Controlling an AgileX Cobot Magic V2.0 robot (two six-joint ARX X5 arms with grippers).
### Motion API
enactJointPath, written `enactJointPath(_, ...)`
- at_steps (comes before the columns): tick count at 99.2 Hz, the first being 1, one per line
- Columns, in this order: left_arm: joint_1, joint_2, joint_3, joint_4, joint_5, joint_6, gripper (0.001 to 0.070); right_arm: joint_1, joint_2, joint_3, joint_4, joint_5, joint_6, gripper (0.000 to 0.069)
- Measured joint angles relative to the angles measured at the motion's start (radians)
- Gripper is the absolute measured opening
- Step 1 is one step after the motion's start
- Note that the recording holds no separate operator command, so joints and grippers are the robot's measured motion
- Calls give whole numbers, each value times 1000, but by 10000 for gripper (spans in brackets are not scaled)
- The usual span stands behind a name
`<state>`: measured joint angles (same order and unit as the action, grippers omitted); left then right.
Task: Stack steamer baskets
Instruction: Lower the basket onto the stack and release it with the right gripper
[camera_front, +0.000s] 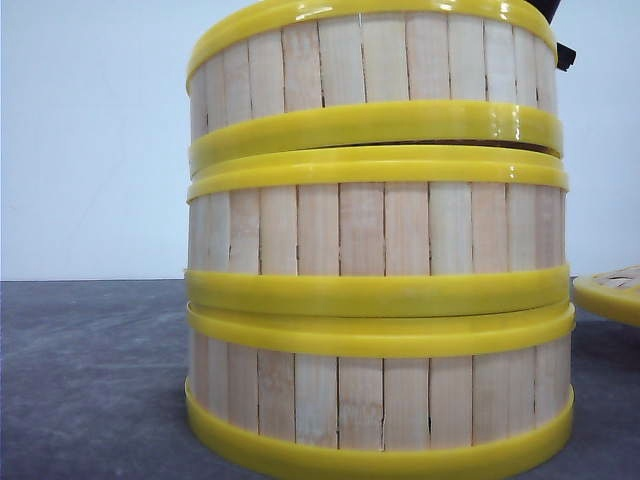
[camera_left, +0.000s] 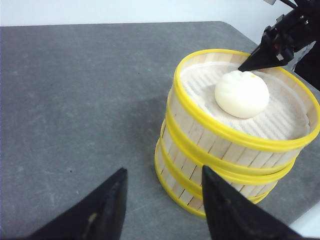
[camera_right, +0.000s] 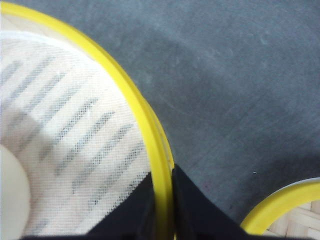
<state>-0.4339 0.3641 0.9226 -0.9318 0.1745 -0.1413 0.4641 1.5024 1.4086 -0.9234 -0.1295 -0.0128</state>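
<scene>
On the grey counter (camera_left: 75, 100) we see three steamer baskets (camera_front: 378, 240) standing one upon another as a stack, close before the front camera. Each basket has pale wooden slats and shiny yellow rims. The top basket (camera_left: 240, 125) sits a little shifted against the middle one, so its lower rim does not line up exactly, and in the front view a thin dark gap shows between these two rims on the right side.

Inside the top basket lies a white cloth liner (camera_left: 280, 120), and on it rests one round white bun (camera_left: 242, 93) with a small yellow spot on top.

Our right tool (camera_right: 162, 205) is at the far rim of the top basket. Its two dark fingers (camera_right: 192, 207) stand on both sides of the yellow rim, one inside and one outside, pressed against it, so it is closed on this basket's wall. From the left wrist camera we see the same tool as a dark pointed shape (camera_left: 267, 55) at the rim, near the bun but not touching it.

Our left tool (camera_left: 162, 205) hangs apart from the stack, with its fingers spread and nothing between them.

Near the stack, on the right side in the front view, a part of another yellow-rimmed basket (camera_front: 610, 292) lies on the counter
</scene>
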Motion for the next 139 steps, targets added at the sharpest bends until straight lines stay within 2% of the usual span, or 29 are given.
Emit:
enactJointPath(42, 0, 0, 0, 0, 0, 11, 274, 9, 0, 0, -32, 5, -8, 30)
enactJointPath(47, 0, 0, 0, 0, 0, 11, 274, 9, 0, 0, -43, 1, -11, 81)
enactJointPath(59, 0, 0, 0, 0, 0, 11, 274, 9, 0, 0, -57, 1, -13, 312)
enactJointPath(69, 0, 0, 0, 0, 0, 11, 274, 9, 0, 0, -57, 1, -13, 373)
enactJointPath(98, 0, 0, 0, 0, 0, 11, 274, -2, -52, 0, -18, 9, -5, 389)
enactJointPath(119, 0, 0, 0, 0, 0, 20, 274, -31, -220, 0, 10, 117, 50, 389)
enactJointPath(139, 0, 0, 0, 0, 0, 23, 274, -93, -352, 0, -66, 233, 122, 389)
